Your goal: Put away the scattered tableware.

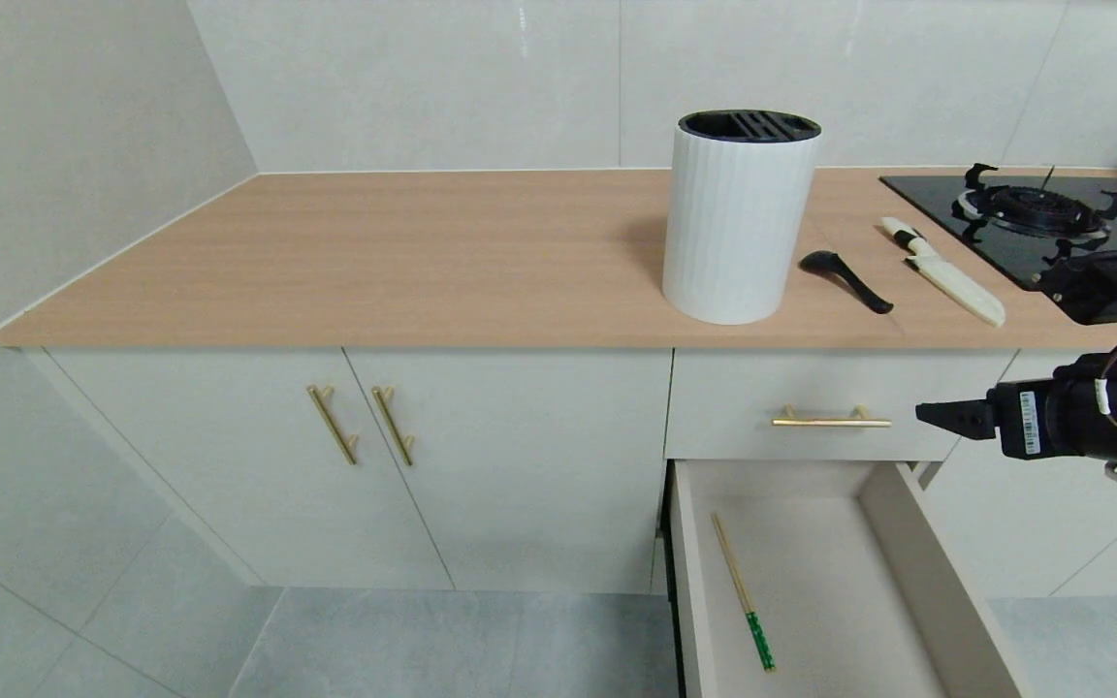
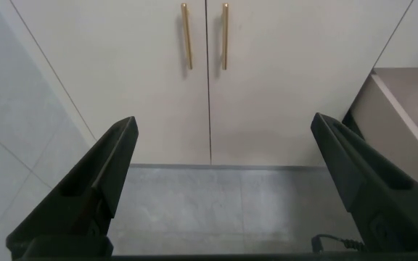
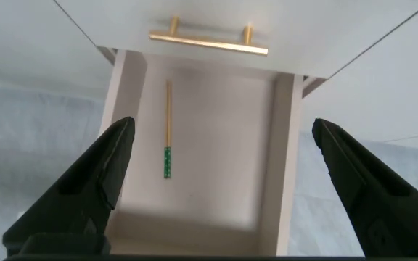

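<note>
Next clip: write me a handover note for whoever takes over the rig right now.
Left gripper: open, empty, facing the cabinet doors.
Right gripper: open, empty, aimed at the open drawer.
Done: one green-tipped chopstick lies in the drawer.
Left: the black spoon and white knife lie on the countertop, on the stove side of the white knife holder. Neither is put away.
</note>
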